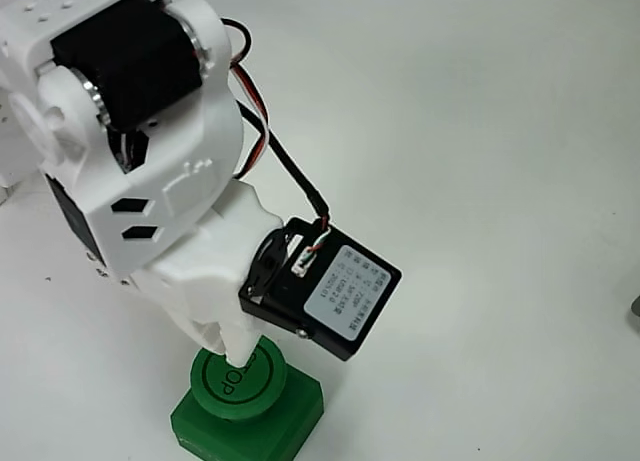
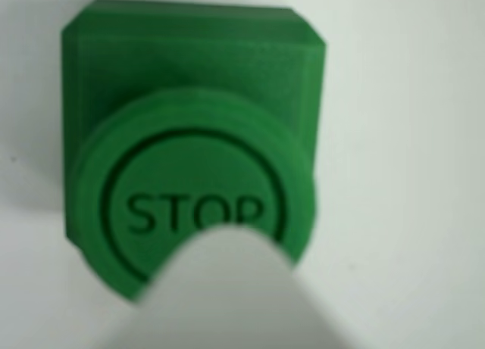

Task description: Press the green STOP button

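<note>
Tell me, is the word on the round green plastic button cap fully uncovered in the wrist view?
No, the white end effector overlaps the lower part of "STOP" on the round green plastic button cap.

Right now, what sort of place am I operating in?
Probably a lab or hobby test bench: a plain white tabletop, a white 3D-printed-looking arm with exposed servo wiring, and one green STOP button as the target under the end effector.

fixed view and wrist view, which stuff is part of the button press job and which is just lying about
Part of the job:
- green STOP button
- gripper, white tip on the button's cap

Just lying about:
- white table
- a dark object cut off at the right edge of the fixed view
</note>
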`<move>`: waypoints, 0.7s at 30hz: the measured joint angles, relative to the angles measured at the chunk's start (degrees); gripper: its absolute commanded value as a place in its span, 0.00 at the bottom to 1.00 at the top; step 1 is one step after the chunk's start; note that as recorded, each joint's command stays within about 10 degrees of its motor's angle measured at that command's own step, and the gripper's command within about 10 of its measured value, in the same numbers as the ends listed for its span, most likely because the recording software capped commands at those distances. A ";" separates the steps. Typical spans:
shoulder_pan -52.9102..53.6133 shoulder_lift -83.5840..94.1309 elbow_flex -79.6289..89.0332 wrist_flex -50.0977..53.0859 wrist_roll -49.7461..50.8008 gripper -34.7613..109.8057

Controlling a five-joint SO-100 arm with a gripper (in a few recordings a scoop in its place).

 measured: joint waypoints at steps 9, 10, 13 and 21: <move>-0.62 0.00 2.55 -0.26 0.97 0.24; -0.53 0.00 2.72 -0.26 0.97 0.24; -0.62 0.00 2.90 -0.26 0.97 0.24; -1.14 0.00 6.77 -0.44 1.05 0.24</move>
